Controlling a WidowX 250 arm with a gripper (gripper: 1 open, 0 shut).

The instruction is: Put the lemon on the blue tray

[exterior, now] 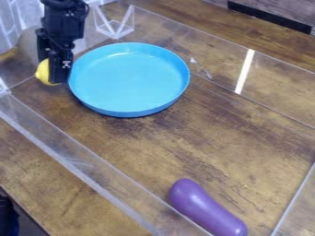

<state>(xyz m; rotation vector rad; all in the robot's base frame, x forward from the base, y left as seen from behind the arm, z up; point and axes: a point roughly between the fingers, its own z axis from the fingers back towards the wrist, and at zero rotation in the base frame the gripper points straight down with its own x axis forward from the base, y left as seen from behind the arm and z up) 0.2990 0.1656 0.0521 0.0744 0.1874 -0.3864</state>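
Observation:
The lemon (47,72) is a small yellow oval at the far left, partly covered by my black gripper (53,64), which reaches down from above and is shut on it. The lemon sits just left of the blue tray (129,78), a large round shallow dish on the wooden table, close to its left rim. Whether the lemon is off the table surface I cannot tell.
A purple eggplant-shaped thing (205,208) lies near the front right. Clear plastic walls (74,159) fence the wooden work area along the front left and right. A clear folded stand (116,20) is behind the tray.

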